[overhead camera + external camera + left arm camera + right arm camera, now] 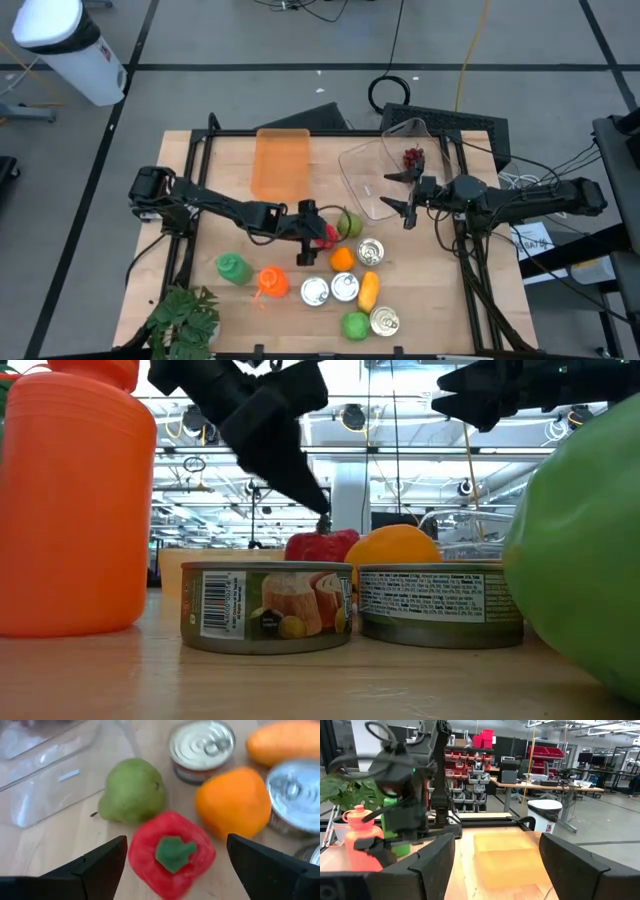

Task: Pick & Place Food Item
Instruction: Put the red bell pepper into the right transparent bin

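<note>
The red pepper (pixel 171 853) lies on the wooden table (pixel 200 300) near its middle, stem up, just beside a green pear (pixel 132 791) and an orange fruit (pixel 233 802); the left gripper (pixel 311 237) hangs over it with its fingers (pixel 95 865) spread apart on either side, not clamped on it; tin cans (pixel 266 607) stand close by, with an orange bottle (pixel 272 283) further off; the right gripper (pixel 409 194) waits with fingers apart over the clear container (pixel 372 170), beside the orange tray (pixel 280 160)
</note>
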